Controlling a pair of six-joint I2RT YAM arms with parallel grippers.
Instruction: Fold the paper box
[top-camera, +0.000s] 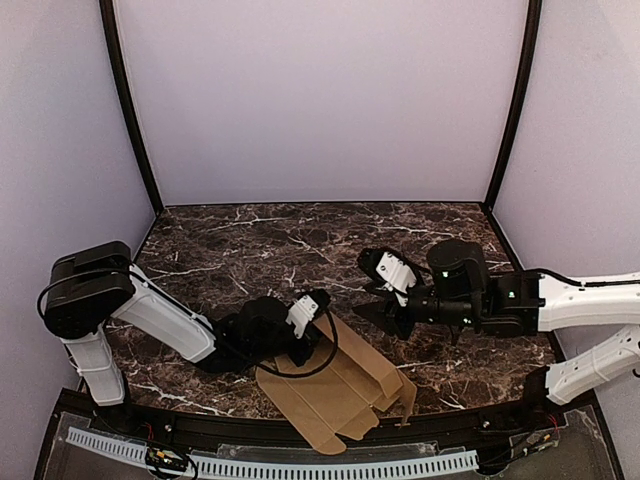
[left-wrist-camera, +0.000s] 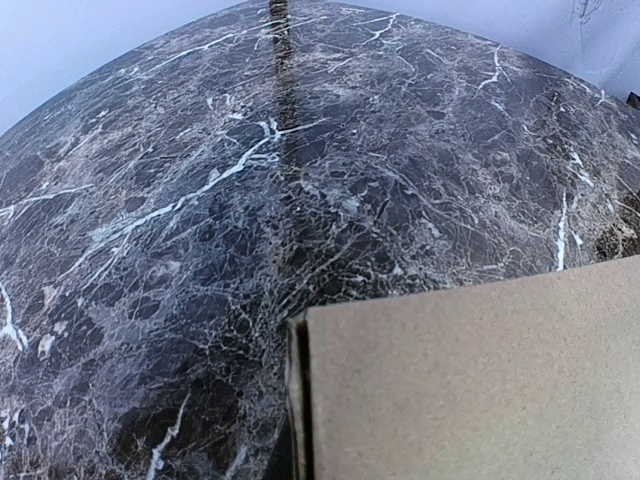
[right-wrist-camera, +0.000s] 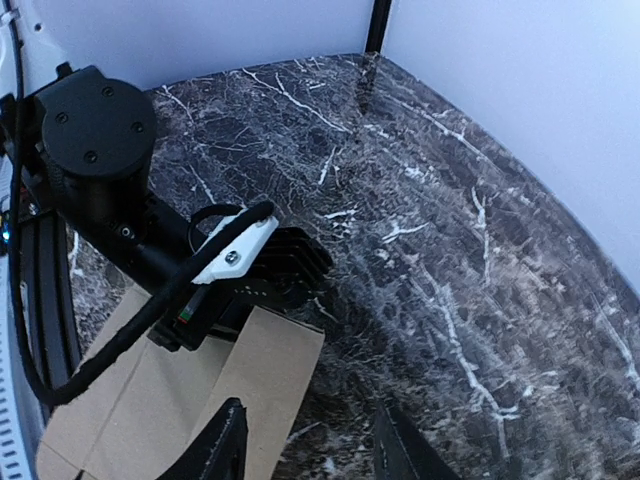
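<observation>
Tan paper box (top-camera: 335, 395), a partly folded sheet, lies at lower centre of the top view on the marble surface (top-camera: 250, 250). Left hand (top-camera: 303, 338) sits at its upper-left panel; its grip cannot be told. Right hand (right-wrist-camera: 310, 425), fingers spread and empty, hovers near the box's upper-right edge.

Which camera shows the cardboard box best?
The top external view: nearly the whole paper box shows there, creases and flaps included. The left wrist view shows only one corner close up; the right wrist view shows one end, partly under the left arm.
</observation>
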